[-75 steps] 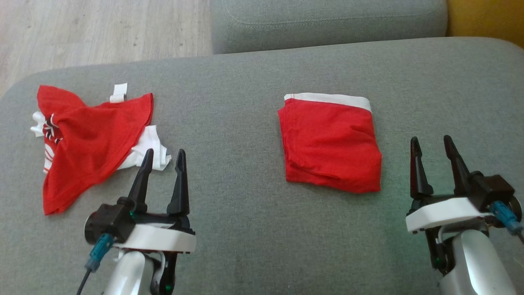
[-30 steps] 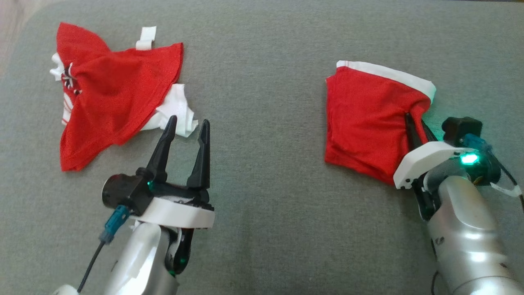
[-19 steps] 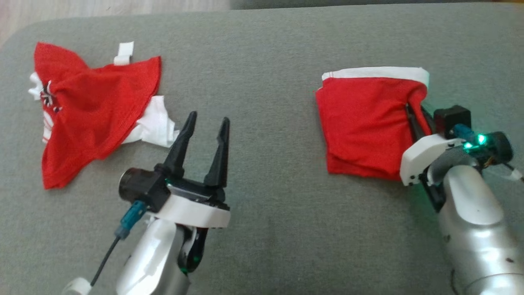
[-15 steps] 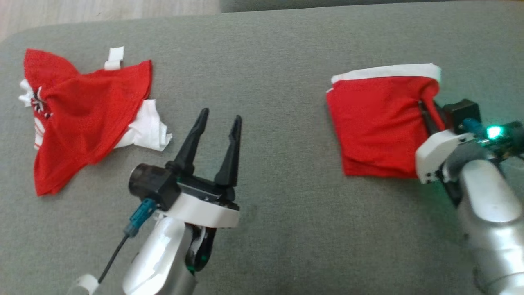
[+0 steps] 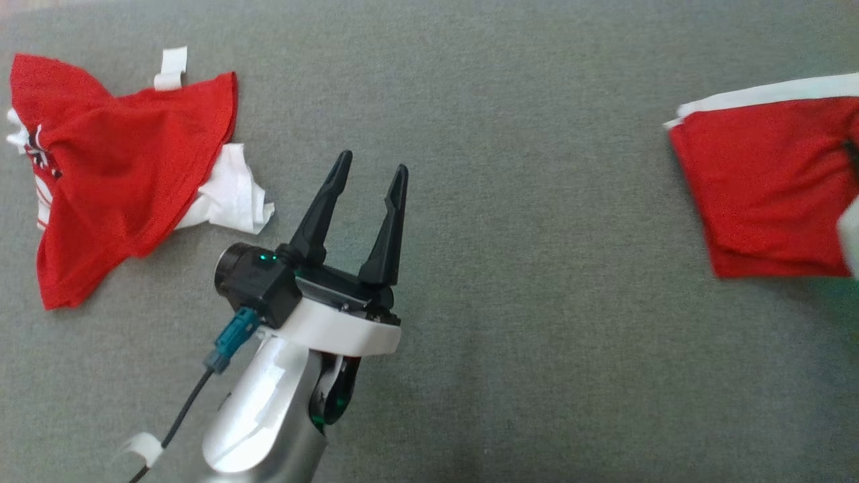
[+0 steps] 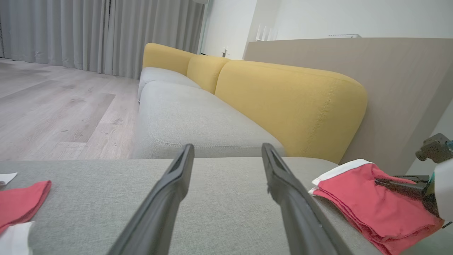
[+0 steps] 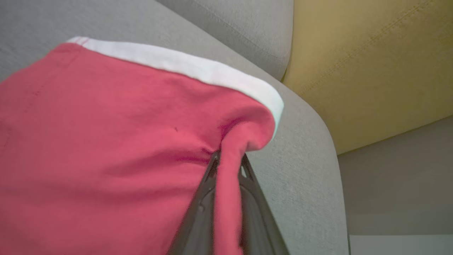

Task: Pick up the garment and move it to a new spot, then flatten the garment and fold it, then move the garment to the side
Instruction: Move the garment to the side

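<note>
The folded red garment point(image 5: 765, 188) with a white band lies at the far right of the grey cushion point(image 5: 523, 335). My right gripper point(image 7: 228, 156) is shut on a pinched ridge of the garment point(image 7: 106, 141) near its white-banded corner. In the left wrist view the garment point(image 6: 357, 198) sits at the right with the right gripper's fingers point(image 6: 393, 185) clamped on it. My left gripper point(image 5: 372, 161) is open over bare cushion at centre left, nothing between its fingers point(image 6: 170, 191).
A second, crumpled red and white garment point(image 5: 114, 168) lies at the far left of the cushion. Beyond the cushion's far edge are another grey seat point(image 6: 184, 120), a yellow backrest point(image 6: 283, 99) and wooden floor point(image 6: 53, 106). The cushion's rounded corner point(image 7: 311, 134) is close to the held garment.
The right gripper has dragged the folded garment to the right, widening the gap to the crumpled garment. The head view has also shifted. The left gripper stays open.
</note>
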Controlling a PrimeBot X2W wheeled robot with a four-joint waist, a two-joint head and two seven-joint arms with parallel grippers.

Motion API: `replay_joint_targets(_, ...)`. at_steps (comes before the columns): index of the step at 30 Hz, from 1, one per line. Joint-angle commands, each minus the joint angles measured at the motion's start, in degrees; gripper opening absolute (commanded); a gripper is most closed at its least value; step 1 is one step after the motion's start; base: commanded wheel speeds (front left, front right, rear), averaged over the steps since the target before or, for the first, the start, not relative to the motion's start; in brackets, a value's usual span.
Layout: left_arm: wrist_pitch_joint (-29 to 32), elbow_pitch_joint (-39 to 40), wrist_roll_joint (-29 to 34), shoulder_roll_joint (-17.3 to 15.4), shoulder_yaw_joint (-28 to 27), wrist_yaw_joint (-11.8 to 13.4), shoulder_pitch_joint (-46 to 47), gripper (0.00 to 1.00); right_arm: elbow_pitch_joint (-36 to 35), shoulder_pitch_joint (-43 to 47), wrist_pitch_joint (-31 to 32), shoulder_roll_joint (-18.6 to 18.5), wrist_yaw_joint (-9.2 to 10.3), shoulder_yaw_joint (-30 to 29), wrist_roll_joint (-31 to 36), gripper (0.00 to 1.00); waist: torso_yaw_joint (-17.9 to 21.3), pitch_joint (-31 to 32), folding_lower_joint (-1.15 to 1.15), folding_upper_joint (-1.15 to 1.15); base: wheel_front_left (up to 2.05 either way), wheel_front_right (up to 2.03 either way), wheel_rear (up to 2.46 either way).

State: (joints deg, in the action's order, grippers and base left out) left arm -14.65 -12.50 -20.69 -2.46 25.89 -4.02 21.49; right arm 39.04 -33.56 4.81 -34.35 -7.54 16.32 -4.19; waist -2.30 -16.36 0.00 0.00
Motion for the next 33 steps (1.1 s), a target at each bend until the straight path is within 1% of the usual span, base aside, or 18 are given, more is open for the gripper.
replay_joint_targets(1,-0.35,2.27,0.04,-0.42,-2.12,0.02,2.26,1.0,-1.97,-1.12,0.61,-3.43,0.05,0.74,-0.45,0.0,-0.72,-1.11,0.0,0.0,0.0,0.0,0.0)
replay_joint_targets(5,-0.35,2.85,0.14,-0.42,-2.66,-0.31,2.9,1.0,-1.83,-1.1,2.22,-7.5,0.05,-0.26,-1.97,0.0,-1.67,-3.04,0.0,0.0,0.0,0.0,0.0)
replay_joint_targets(7,-0.35,3.17,0.27,-0.42,-3.03,-0.59,3.35,1.0,-1.43,-1.42,2.95,-9.61,0.05,-2.04,-2.0,0.0,-2.24,-4.49,0.0,0.0,0.0,0.0,0.0)
replay_joint_targets(9,-0.35,3.29,0.3,-0.42,-3.21,-0.76,3.62,1.0,-0.82,-1.6,3.34,-10.51,0.05,-3.6,-1.67,0.0,-2.6,-5.26,0.0,0.0,0.0,0.0,0.0)
replay_joint_targets(14,-0.35,3.39,0.35,-0.42,-3.71,-1.09,4.01,1.0,0.48,-1.84,3.34,-10.97,0.05,-7.93,-0.52,0.0,-3.15,-6.42,0.0,0.0,0.0,0.0,0.0)
replay_joint_targets(17,-0.35,3.35,0.41,-0.42,-3.86,-1.19,4.07,1.0,0.8,-1.92,3.18,-10.77,0.05,-9.27,0.14,0.0,-3.24,-6.62,0.0,0.0,0.0,0.0,0.0)
replay_joint_targets(21,-0.35,3.07,0.5,-0.42,-4.07,-1.37,4.09,1.0,1.47,-1.81,3.37,-9.56,0.05,-11.54,1.27,0.0,-3.21,-6.44,0.0,0.0,0.0,0.0,0.0)
replay_joint_targets(22,-0.35,2.92,0.51,-0.42,-4.15,-1.4,4.08,1.0,1.56,-1.76,3.35,-9.1,0.05,-12.19,1.57,0.84,-3.13,-6.23,0.0,0.0,0.0,0.0,0.0)
replay_joint_targets(23,-0.35,2.77,0.56,-0.42,-4.28,-1.42,4.04,1.0,1.66,-1.72,3.44,-8.53,0.05,-12.93,1.84,1.0,-3.01,-5.95,0.0,0.0,0.0,0.0,0.0)
replay_joint_targets(29,-0.35,2.05,1.2,-0.42,-5.54,-1.49,3.1,1.0,0.16,-1.11,2.93,-4.37,0.05,-16.09,3.91,1.0,-1.94,-3.03,0.0,0.0,0.0,0.0,0.0)
replay_joint_targets(33,-0.35,2.03,1.6,-0.42,-7.17,-1.35,1.75,1.0,-1.93,-0.56,1.74,-0.7,0.05,-17.12,4.36,1.0,-1.04,0.08,0.0,0.0,0.0,0.0,0.0)
